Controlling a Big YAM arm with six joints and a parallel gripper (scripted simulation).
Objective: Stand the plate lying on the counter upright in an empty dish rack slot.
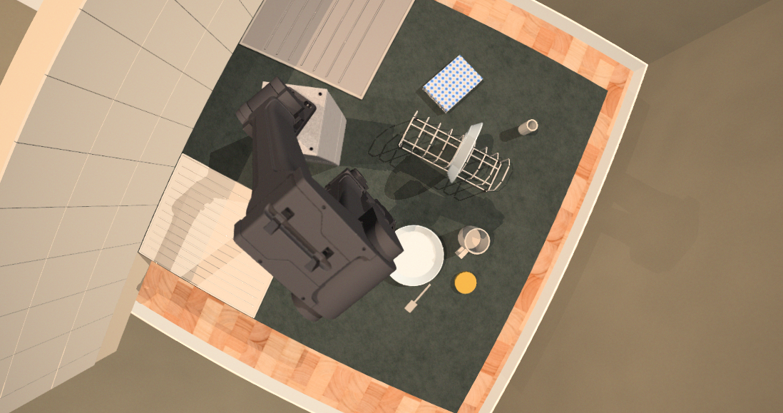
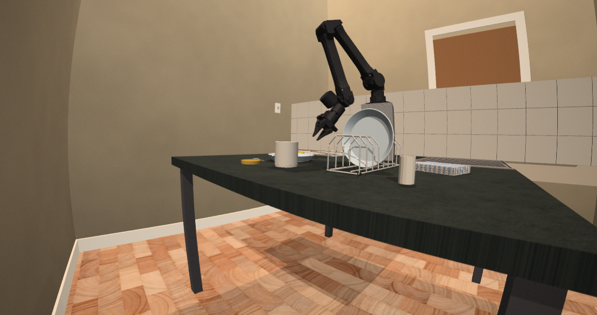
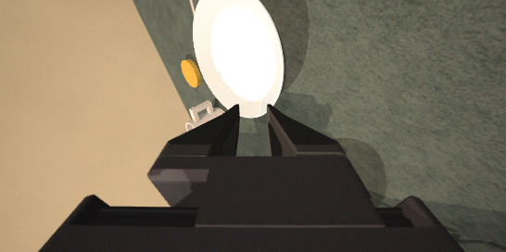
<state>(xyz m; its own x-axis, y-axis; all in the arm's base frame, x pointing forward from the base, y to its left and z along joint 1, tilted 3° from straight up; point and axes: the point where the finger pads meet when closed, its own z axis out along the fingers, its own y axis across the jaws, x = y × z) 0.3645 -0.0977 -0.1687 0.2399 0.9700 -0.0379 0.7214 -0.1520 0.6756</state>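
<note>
A white plate (image 1: 418, 255) lies flat on the dark counter, near the front edge; it also shows in the wrist view (image 3: 238, 50). The wire dish rack (image 1: 454, 151) stands on the counter further back, with a second plate (image 1: 464, 153) upright in a slot near its right end. From the side, that plate (image 2: 368, 136) leans in the rack (image 2: 360, 152). My gripper (image 2: 319, 135) hangs well above the counter, pointing down. In the wrist view its fingers stand a narrow gap apart with nothing between them, in line with the lying plate's near rim. In the overhead view the arm hides the fingers.
A mug (image 1: 473, 240) stands right of the lying plate. An orange disc (image 1: 465, 282) and a small spatula (image 1: 417, 298) lie in front of it. A small cup (image 1: 528, 127) and a blue dotted cloth (image 1: 452, 83) are beyond the rack. The arm's grey base block (image 1: 323, 123) stands left.
</note>
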